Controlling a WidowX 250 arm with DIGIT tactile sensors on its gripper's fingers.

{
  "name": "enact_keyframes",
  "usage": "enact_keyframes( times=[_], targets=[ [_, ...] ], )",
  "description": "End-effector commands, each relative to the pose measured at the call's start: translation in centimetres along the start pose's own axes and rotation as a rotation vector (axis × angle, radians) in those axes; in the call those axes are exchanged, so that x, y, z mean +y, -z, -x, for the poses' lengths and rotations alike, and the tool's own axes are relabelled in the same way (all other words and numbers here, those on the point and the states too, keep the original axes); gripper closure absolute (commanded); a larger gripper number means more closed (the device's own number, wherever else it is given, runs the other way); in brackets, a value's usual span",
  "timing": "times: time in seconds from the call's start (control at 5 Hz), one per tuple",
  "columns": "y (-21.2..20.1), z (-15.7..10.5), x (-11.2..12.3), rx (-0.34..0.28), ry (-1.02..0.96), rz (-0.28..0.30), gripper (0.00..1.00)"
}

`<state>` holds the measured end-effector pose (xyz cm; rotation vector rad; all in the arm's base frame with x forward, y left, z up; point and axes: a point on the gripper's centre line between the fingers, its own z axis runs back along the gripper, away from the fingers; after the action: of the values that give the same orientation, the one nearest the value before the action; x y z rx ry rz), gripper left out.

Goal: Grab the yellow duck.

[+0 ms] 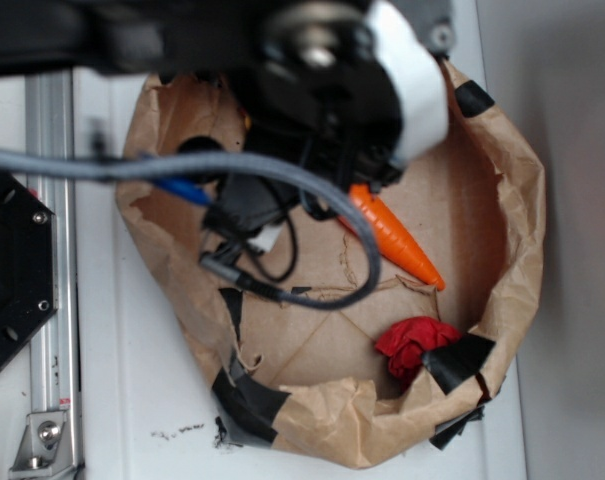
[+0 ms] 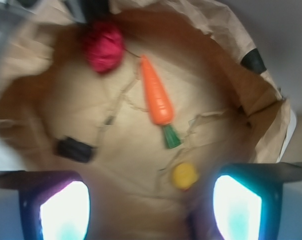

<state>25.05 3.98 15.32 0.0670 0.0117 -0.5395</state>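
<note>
The yellow duck (image 2: 184, 175) lies on the brown paper floor of the bag, small and rounded, with a hint of red at its lower edge. It shows only in the wrist view; in the exterior view the arm hides it. My gripper (image 2: 151, 207) is open and empty, above the paper. The duck sits between the jaws, close to the right finger (image 2: 238, 207) and a little ahead of it, apart from it. The left finger (image 2: 63, 210) is far from the duck. In the exterior view the arm's wrist (image 1: 332, 90) covers the upper part of the bag.
An orange carrot (image 2: 156, 95) with a green top lies just beyond the duck; it also shows in the exterior view (image 1: 397, 240). A red cloth lump (image 2: 104, 46) sits farther off, by the bag wall (image 1: 412, 345). The crumpled paper bag's rim (image 1: 512, 200) rings everything. Black tape patches (image 2: 75, 149) mark the paper.
</note>
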Motion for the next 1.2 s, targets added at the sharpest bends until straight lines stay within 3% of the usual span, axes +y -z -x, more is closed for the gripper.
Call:
enact_keyframes(
  times=[0.0, 0.2, 0.4, 1.0],
  targets=[
    [7.8, 0.1, 0.9, 0.138, 0.183, -0.102, 0.00],
    [9.4, 0.9, 0.5, 0.208, 0.200, -0.168, 0.00],
    [8.4, 3.7, 2.2, 0.218, 0.034, -0.216, 0.00],
    [8.4, 3.7, 2.2, 0.218, 0.034, -0.216, 0.00]
  ],
)
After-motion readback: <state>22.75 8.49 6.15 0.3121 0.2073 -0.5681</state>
